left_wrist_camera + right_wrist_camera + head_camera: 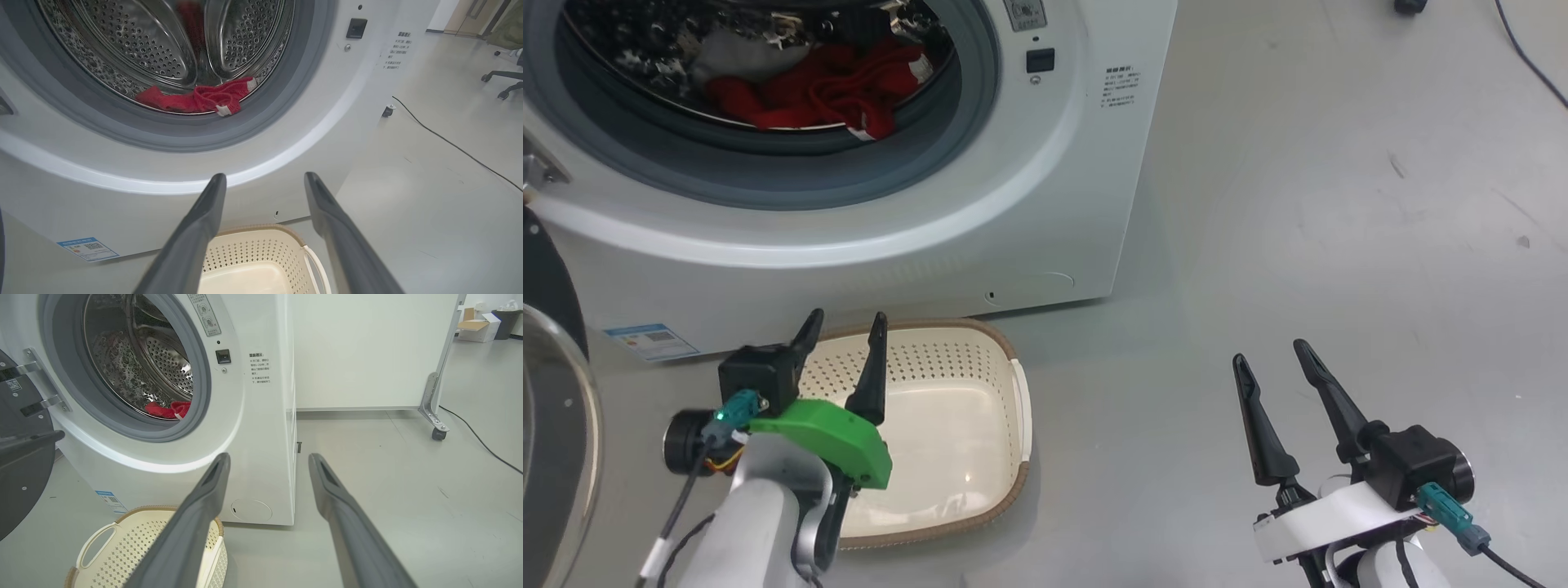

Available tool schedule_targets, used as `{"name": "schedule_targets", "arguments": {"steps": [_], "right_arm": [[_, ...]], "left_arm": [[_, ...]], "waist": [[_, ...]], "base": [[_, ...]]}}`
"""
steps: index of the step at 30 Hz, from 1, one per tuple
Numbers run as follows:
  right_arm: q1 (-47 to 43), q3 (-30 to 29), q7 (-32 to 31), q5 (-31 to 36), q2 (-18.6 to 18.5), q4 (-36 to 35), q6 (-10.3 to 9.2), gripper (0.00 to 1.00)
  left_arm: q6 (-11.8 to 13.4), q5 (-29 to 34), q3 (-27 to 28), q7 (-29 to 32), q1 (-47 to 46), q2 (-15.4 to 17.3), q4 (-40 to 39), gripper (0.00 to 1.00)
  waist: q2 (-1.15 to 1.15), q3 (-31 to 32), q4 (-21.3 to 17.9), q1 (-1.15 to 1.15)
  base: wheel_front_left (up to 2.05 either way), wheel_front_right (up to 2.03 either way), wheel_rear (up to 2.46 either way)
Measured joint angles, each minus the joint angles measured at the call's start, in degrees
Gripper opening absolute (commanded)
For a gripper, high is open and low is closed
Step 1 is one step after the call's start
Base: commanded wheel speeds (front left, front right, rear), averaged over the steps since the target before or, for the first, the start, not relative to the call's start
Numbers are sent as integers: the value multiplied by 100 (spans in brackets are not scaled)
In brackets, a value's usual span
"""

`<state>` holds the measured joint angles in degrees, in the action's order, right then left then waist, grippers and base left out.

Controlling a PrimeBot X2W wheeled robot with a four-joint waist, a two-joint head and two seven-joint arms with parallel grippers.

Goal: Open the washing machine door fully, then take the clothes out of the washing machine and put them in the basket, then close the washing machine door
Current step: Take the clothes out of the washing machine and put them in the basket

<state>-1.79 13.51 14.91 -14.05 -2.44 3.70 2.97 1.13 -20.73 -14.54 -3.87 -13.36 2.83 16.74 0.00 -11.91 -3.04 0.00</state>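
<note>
Left fingers [874, 367] released, over basket [1023, 408] edge; right fingers [1262, 425] released, above open floor [1339, 204]; clothes [833, 90] behind washing machine [1045, 204] drum lip.

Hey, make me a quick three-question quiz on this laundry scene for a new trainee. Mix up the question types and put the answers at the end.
1. True or false: the washing machine door stands open, and the left end effector and right end effector are both open and holding nothing.
2. Fill the gap: the cream basket in front of the washing machine is ____.
3. Multiple choice: the red clothes lie A) in the basket, B) in the steel drum, C) in the left end effector.

Key: 1 true; 2 empty; 3 B.
</note>
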Motion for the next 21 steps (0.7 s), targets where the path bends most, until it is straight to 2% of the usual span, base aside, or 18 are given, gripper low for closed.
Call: {"name": "schedule_targets", "arguments": {"steps": [11,21], "right_arm": [[488,31,0,-5,-4,-186,79,100],[1013,167,1,-260,-10,-278,148,100]], "left_arm": [[-275,-379,205,758,-1417,40,480,100],[-447,-534,414,1734,-3003,519,703,100]], "waist": [[0,-857,-272,0],[0,-1712,-512,0]], "base": [[0,0,0],[0,0,0]]}}
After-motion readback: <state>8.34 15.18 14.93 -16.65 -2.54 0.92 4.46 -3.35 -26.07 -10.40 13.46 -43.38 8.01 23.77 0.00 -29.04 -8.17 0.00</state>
